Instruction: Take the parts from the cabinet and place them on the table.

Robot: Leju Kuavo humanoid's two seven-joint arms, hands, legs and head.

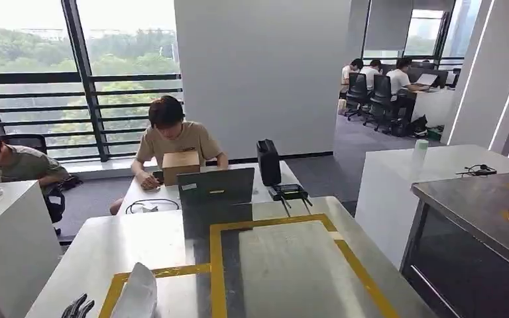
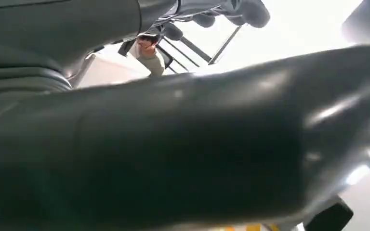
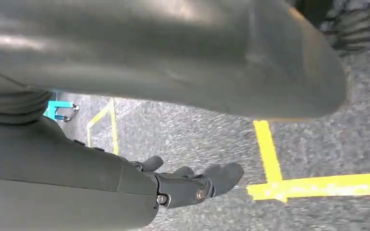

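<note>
A pale, thin, curved sheet part (image 1: 134, 293), seemingly light and bendable, rests gripped edgewise in the left hand (image 1: 78, 307); the right hand (image 3: 192, 183) hangs empty, fingers loosely apart.

Upper left: tall windows (image 1: 73, 73) with dark railings, green trees beyond, daylight. Centre: a broad white wall (image 1: 262, 66). Upper right: an office bay with black chairs (image 1: 371, 96). Foreground: white desks (image 1: 13, 232). Underfoot: grey carpet (image 3: 197, 139) with yellow tape lines (image 3: 270, 154).
</note>
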